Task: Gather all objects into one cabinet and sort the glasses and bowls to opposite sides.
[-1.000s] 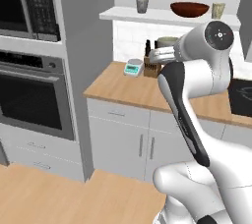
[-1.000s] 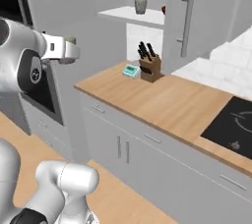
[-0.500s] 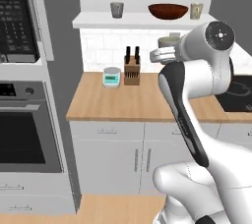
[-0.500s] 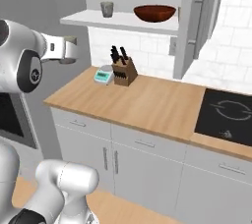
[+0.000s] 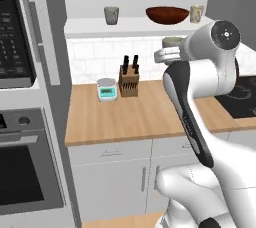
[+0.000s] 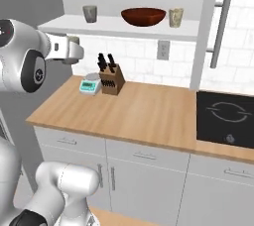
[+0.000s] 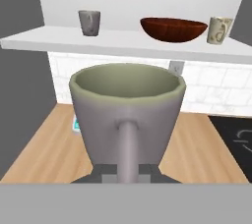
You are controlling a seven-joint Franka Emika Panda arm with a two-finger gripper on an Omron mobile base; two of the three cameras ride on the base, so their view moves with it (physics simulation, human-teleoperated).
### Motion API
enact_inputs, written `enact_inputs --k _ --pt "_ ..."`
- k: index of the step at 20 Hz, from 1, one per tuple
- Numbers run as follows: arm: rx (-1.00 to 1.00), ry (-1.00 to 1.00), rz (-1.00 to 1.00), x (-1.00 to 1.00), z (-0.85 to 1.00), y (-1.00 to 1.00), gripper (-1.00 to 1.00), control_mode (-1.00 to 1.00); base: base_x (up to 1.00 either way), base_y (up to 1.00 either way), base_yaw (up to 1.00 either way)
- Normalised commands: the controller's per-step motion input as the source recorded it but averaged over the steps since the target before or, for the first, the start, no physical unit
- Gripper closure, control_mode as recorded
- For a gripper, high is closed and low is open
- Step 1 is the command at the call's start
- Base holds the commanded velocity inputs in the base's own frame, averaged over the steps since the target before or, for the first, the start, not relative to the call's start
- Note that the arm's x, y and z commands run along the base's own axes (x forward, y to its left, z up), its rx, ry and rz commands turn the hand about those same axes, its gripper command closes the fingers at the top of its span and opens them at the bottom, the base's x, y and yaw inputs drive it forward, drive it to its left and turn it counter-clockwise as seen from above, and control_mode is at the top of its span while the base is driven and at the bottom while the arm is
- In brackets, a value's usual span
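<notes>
Swinging round, the base now faces the cabinet (image 6: 124, 29) squarely. Gripper (image 7: 127, 169) is clamped shut on a grey mug (image 7: 127, 115), held below the shelf at six o'clock. Raised carelessly, it might strike the bowl (image 7: 173, 29) above.

Even, bright rendered light, no glare.
No shadow under the cabinet shelf (image 6: 124, 28); the held grey mug (image 7: 127, 115) looms large, slightly soft-edged.
</notes>
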Motion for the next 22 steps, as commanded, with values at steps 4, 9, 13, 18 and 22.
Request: enact_inputs --k 4,9,13,18,22 --pt "0.0 0.0 0.0 0.0 0.0 0.0 1.0 1.0 0.23 0.3 -0.32" --pt "0.0 0.0 0.0 0.0 0.0 0.0 1.0 1.0 0.4 0.06 -0.15" --pt "0.0 0.0 0.0 0.0 0.0 0.0 1.0 1.0 0.57 0.0 0.01" --pt "0.05 -0.18 0.11 0.05 0.31 0.25 1.0 -1.0 0.0 0.0 0.0" --pt "0.0 -0.22 0.15 0.37 0.68 0.76 1.0 -1.0 0.0 0.0 0.0"
